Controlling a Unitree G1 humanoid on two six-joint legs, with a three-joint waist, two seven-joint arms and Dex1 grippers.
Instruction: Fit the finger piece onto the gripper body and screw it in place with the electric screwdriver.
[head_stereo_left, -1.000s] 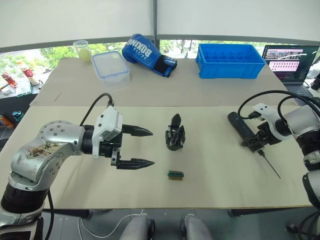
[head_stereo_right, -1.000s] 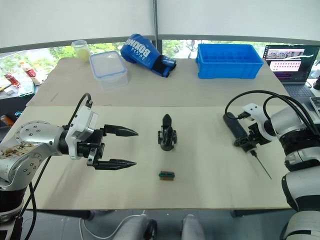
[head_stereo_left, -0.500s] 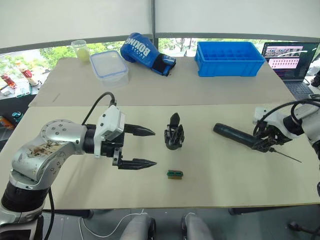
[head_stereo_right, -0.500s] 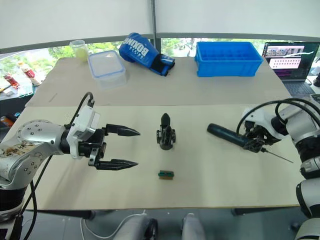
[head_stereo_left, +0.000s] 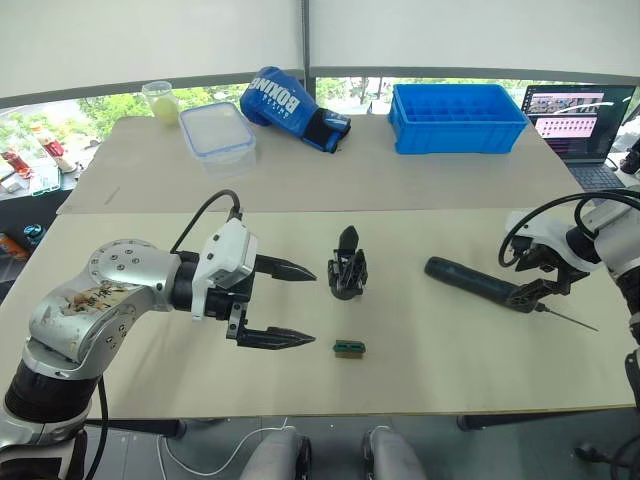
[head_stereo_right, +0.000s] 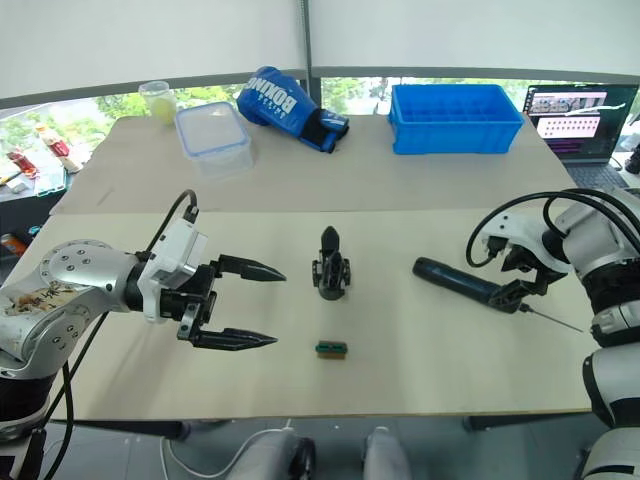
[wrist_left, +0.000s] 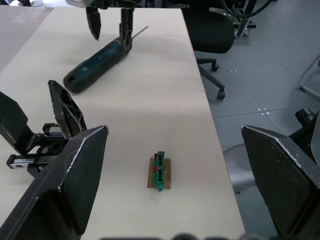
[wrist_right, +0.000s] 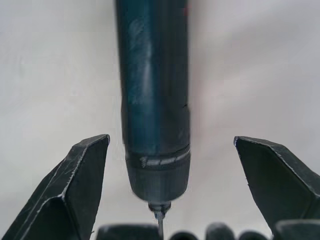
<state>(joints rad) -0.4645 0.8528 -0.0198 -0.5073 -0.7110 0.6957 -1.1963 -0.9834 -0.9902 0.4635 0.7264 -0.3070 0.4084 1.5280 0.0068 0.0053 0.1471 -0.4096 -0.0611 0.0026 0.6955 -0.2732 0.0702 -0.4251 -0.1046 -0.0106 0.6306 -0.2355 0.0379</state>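
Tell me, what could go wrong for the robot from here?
The screwdriver lies loose on the table between the open fingers of the right gripper. It is round, so it might roll when nudged, and its thin bit points toward the table's right edge. The left gripper is open near the gripper body, which stands upright and could tip over if bumped. I cannot spot the finger piece, so the fitting may stall.

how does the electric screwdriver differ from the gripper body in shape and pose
The electric screwdriver is a long dark cylinder lying flat on the table; the gripper body is short and chunky and stands upright with two pointed fingers up. The screwdriver ends in a thin silver bit, while the gripper body shows no metal tip. The screwdriver lies between the right end effector's open fingers; the gripper body stands alone. Both rest on the table.
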